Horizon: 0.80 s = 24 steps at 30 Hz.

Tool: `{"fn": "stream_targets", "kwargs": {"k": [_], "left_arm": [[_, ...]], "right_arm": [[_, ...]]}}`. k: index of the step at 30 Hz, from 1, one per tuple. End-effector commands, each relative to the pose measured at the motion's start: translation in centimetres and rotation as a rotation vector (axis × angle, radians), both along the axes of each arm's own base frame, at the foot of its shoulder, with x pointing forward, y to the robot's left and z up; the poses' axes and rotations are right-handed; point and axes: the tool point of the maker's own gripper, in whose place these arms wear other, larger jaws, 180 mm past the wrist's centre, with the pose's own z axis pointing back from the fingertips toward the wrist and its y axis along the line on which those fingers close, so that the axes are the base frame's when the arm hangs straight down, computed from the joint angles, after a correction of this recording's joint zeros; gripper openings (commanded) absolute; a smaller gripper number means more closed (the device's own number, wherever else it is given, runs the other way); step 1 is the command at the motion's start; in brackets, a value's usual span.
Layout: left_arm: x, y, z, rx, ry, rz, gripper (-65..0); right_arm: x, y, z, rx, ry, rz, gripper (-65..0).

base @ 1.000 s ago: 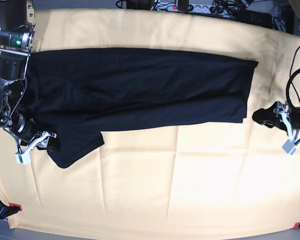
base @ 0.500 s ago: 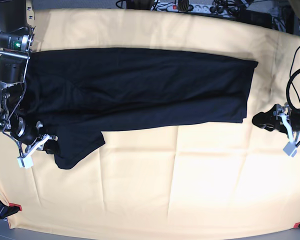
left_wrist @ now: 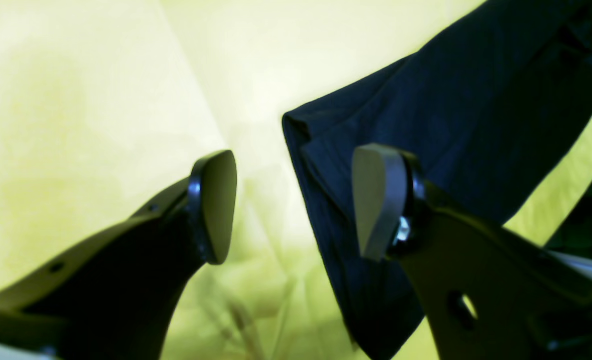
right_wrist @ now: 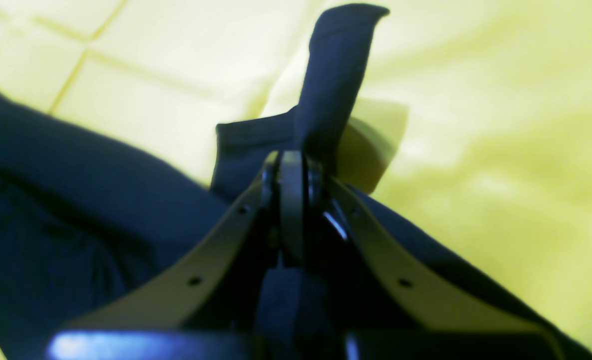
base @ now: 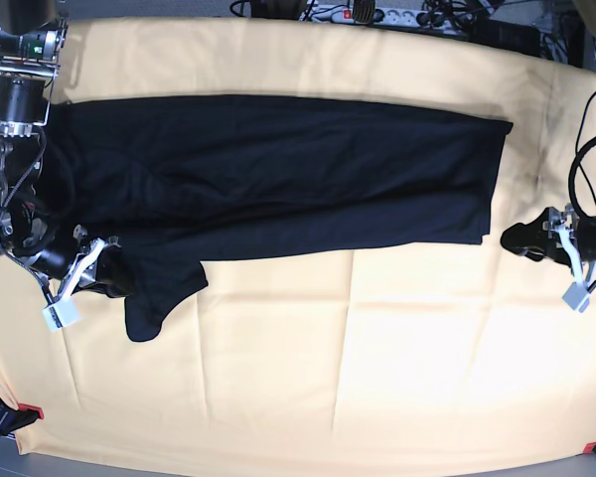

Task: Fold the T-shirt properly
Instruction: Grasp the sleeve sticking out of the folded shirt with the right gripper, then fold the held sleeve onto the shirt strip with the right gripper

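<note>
T-shirt [right_wrist: 126,210] in shut right tool [right_wrist: 292,172]

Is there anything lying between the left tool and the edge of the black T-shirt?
Nothing visible. Only bare yellow cloth lies between the open left tool and the T-shirt edge.

Left wrist view: left gripper [left_wrist: 296,205] with jaws spread wide above the pale yellow cloth [left_wrist: 101,100]; folded corner of the black T-shirt [left_wrist: 425,125] lies beside the right-hand finger [left_wrist: 375,200], ungripped.
</note>
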Motion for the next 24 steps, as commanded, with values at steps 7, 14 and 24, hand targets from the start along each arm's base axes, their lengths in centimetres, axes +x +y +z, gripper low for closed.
{"fn": "stream_targets", "kwargs": {"k": [7, 14, 24], "left_arm": [[1.0, 0.7, 2.1, -0.001, -0.059, 0.012, -26.8], [1.1, 0.7, 2.2, -0.004, -0.065, 0.015, -26.8], [1.2, 0.7, 2.2, -0.003, -0.066, 0.017, -26.8]], "right_arm": [[-3.5, 0.9, 2.7, -0.076, -0.088, 0.1, -65.0], [-8.0, 2.9, 3.9, -0.128, -0.082, 0.234, -65.0], [-12.9, 4.5, 3.5, -0.208, -0.021, 0.367, -65.0]]}}
